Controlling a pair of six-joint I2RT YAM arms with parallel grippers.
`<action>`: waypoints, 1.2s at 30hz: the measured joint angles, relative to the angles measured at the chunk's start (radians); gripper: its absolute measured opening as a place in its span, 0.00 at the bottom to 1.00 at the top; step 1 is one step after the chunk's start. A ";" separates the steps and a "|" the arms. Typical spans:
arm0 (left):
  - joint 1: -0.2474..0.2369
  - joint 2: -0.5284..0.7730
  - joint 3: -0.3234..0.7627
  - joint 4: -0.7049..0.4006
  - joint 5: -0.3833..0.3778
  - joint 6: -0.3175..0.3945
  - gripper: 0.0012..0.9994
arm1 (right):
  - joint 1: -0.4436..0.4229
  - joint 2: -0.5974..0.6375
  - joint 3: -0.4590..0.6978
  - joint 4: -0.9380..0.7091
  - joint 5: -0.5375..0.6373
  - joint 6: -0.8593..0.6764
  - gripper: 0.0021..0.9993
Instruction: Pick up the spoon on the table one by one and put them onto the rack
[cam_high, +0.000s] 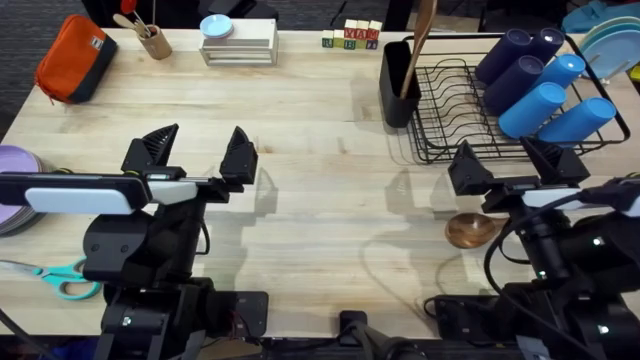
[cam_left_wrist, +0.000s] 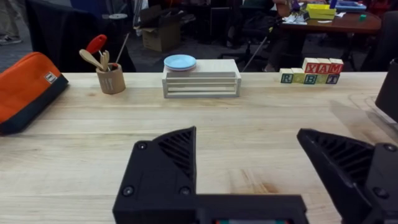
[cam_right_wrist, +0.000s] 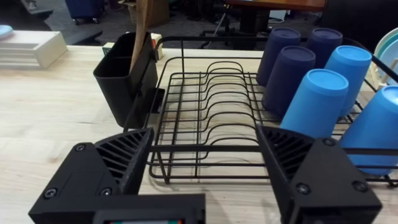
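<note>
One reddish-brown spoon (cam_high: 472, 230) lies on the table (cam_high: 330, 200) with its round bowl showing beside my right arm, which hides its handle. Another spoon (cam_high: 420, 45) stands upright in the black utensil holder (cam_high: 397, 80) at the left end of the wire rack (cam_high: 455, 110). In the right wrist view that spoon's handle (cam_right_wrist: 140, 31) rises out of the holder (cam_right_wrist: 124, 78). My right gripper (cam_high: 510, 162) hovers open just in front of the rack (cam_right_wrist: 211, 99), farther back than the lying spoon. Over the left half of the table, my left gripper (cam_high: 203, 150) is open and holds nothing.
Several blue cups (cam_high: 540, 85) stand upside down on the rack's right side. At the back stand a white tiered stand (cam_high: 238, 42), letter blocks (cam_high: 351, 37) and a wooden cup of utensils (cam_high: 154, 40). An orange pouch (cam_high: 72, 58), purple plates (cam_high: 15, 170) and scissors (cam_high: 55, 278) line the left edge.
</note>
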 joint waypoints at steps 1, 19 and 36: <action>0.000 0.000 0.000 0.000 0.000 0.000 0.99 | 0.000 0.000 0.000 0.000 0.000 0.000 0.99; 0.000 0.000 0.012 -0.037 0.002 0.000 0.99 | 0.000 0.000 0.014 -0.029 -0.001 -0.002 1.00; 0.000 0.452 0.632 -0.521 0.002 0.000 1.00 | 0.000 0.225 0.577 -0.551 -0.013 -0.002 1.00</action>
